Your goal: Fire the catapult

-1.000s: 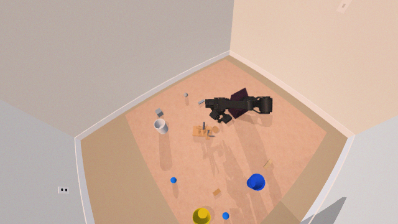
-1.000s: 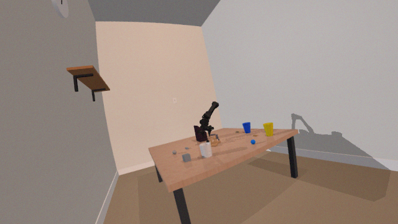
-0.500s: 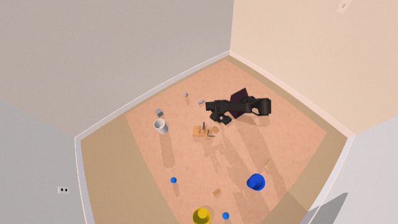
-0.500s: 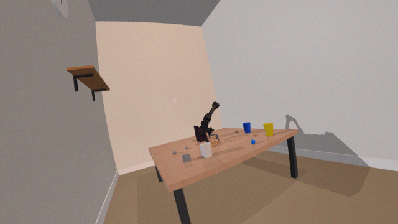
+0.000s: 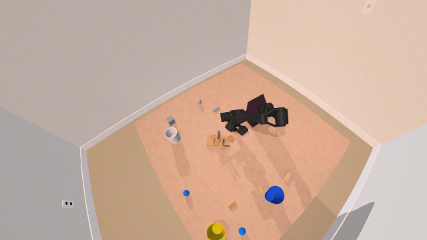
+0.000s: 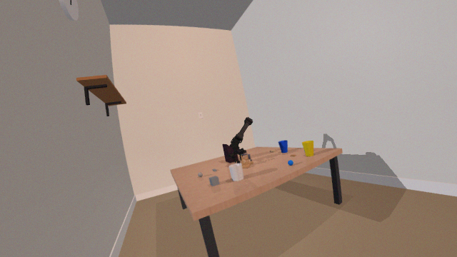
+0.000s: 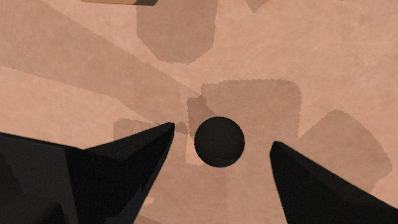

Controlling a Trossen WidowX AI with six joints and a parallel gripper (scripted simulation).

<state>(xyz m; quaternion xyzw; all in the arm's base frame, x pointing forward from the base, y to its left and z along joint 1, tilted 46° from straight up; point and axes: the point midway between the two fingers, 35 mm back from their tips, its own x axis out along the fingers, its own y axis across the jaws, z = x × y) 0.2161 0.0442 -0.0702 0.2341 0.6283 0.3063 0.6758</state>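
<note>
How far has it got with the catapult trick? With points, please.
Nothing looks finished. The open fingers are either side of the dark ball (image 7: 219,142), not gripping it. Gripping looks underway. Loading the wooden catapult (image 5: 211,141) (image 6: 245,165), aiming and firing remain: the ball isn't in the catapult or white mug (image 5: 173,136) (image 6: 236,172).

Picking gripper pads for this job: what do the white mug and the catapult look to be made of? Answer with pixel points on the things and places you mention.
White mug (image 5: 173,136) (image 6: 236,172): glazed ceramic or plastic; smooth pale sides, no visible grain, can't tell which.
Catapult (image 5: 211,141) (image 6: 245,163): probably matt wood, going by its tan base; the dark parts could be metal or plastic.
</note>
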